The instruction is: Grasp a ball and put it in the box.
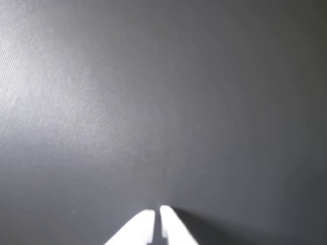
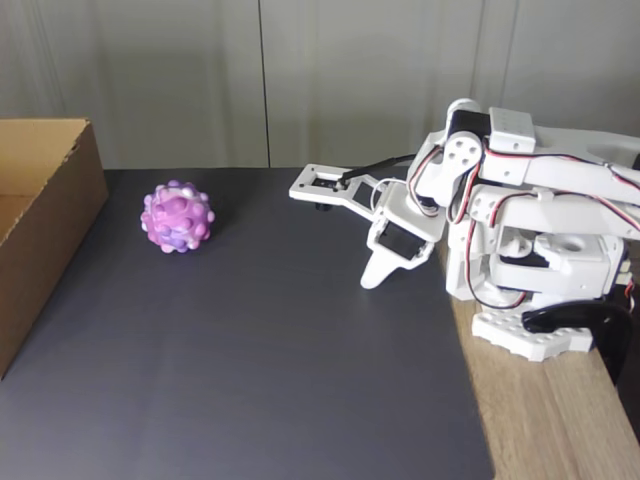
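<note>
Nearest the fixed camera: bare dark mat [image 2: 250, 380] over a wooden table [image 2: 545, 425], the wood exposed along the right edge. On that wood, the white arm [image 2: 520, 260], folded low, cabling along its links. Gripper [image 2: 372, 280] angled down just above the mat, empty; in the wrist view [image 1: 157, 217], two white fingertips [image 1: 138, 229] drawn close with only a thin slit between, thus closed on nothing. Farther back and well left of the gripper in the fixed view, the ball [image 2: 177, 217], resting on the mat: round, knobbly, pink and purple with pale lilac bumps. Just left of the ball but apart from it, the box [image 2: 50, 220]: brown corrugated cardboard, plain tall sides, open on top, cut by the left frame edge.
</note>
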### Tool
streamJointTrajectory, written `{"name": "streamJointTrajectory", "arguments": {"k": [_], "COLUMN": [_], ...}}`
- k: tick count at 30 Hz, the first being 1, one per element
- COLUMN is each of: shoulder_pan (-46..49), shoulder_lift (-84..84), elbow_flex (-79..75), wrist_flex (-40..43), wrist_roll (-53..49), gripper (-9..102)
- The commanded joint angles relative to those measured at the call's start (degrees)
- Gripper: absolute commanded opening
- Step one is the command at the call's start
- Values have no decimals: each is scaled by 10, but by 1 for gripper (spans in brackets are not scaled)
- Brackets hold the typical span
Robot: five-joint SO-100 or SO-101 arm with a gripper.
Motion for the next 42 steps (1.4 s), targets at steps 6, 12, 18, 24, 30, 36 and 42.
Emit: {"name": "streamJointTrajectory", "arguments": {"k": [6,12,18,24,30,36,42], "shoulder_pan": [35,47,40,4,-23,-40,-34], "shoulder_lift": [-6,-6,-6,-12,-141,-335,-522], "elbow_flex": [3,-3,-39,-101,-221,-362,-502], "wrist_flex": [4,-25,-91,-99,-127,-209,-276], "wrist_roll": [8,23,63,56,48,47,55], "gripper": [0,1,1,0,0,0,0]}}
